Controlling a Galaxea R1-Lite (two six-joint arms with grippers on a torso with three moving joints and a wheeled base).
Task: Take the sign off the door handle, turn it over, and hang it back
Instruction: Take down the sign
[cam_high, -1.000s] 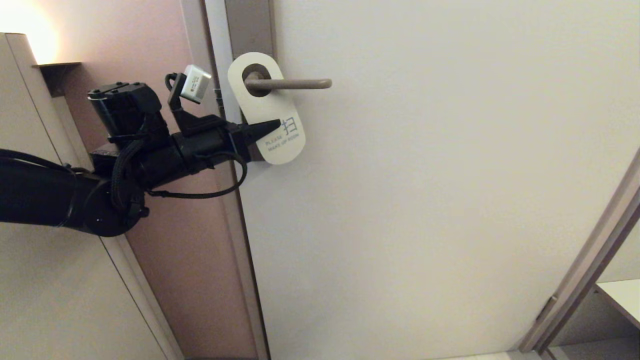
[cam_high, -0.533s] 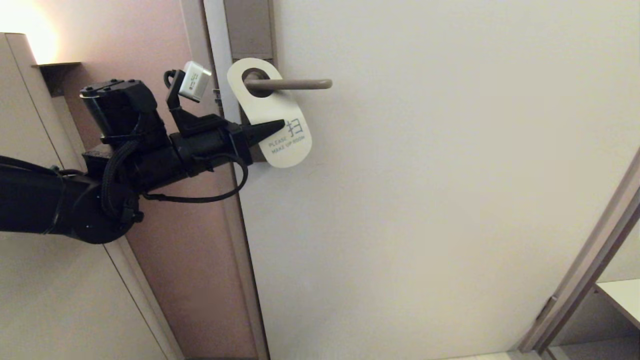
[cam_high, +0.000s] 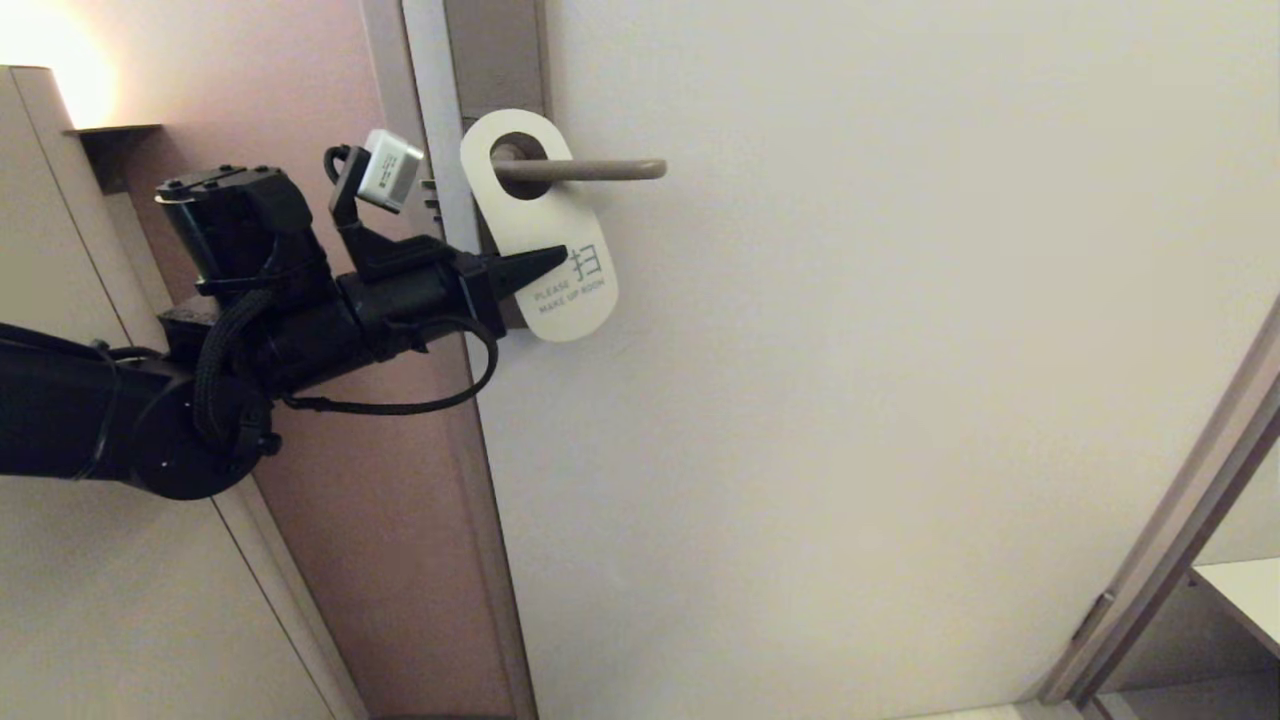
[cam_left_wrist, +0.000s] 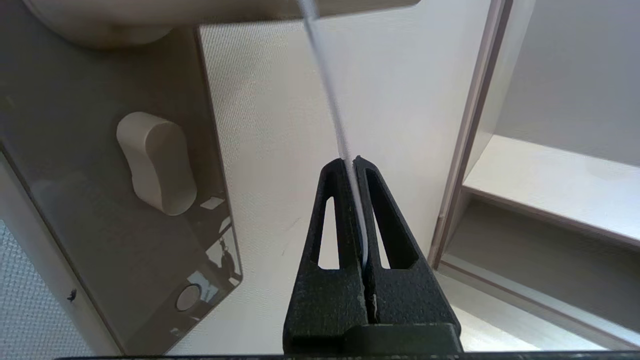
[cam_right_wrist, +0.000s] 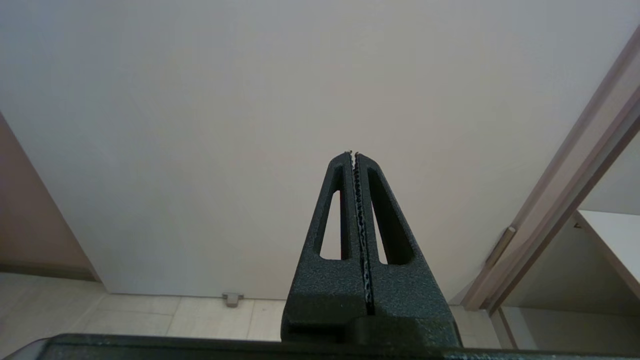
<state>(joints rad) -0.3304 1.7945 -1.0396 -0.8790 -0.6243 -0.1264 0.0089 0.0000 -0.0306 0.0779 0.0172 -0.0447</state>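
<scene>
- On the door (cam_high: 850, 350), the sign (cam_high: 545, 225) hangs from the door handle (cam_high: 585, 170), its oval hole looped over the inner end of the lever, close to the tall plate (cam_high: 495, 50). You see its white side, the one reading "PLEASE MAKE UP ROOM".
- Your left gripper (cam_high: 550, 262) reaches in from the left and pinches the sign's lower half, just beside the printed words. The left wrist view shows the card edge-on, a thin white line clamped between the two pressed-together fingers (cam_left_wrist: 345, 215).
- Your right gripper (cam_right_wrist: 354, 155) is pressed together on nothing, aimed at bare door well away from the handle.
- Expect the sign to be very light and thin. It looks stiff enough to keep its shape, but it will likely flex if you drag it against the lever.
- The grip point is sound, I judge: low on the card, clear of the hole, so the top stays free to slide.
- Slide the hole along the lever toward its free tip; don't pull straight down, or the narrow rim around the hole may bend or tear.
- A smooth card can slip or pivot between the fingers, so keep the pinch firm while turning it over.
</scene>
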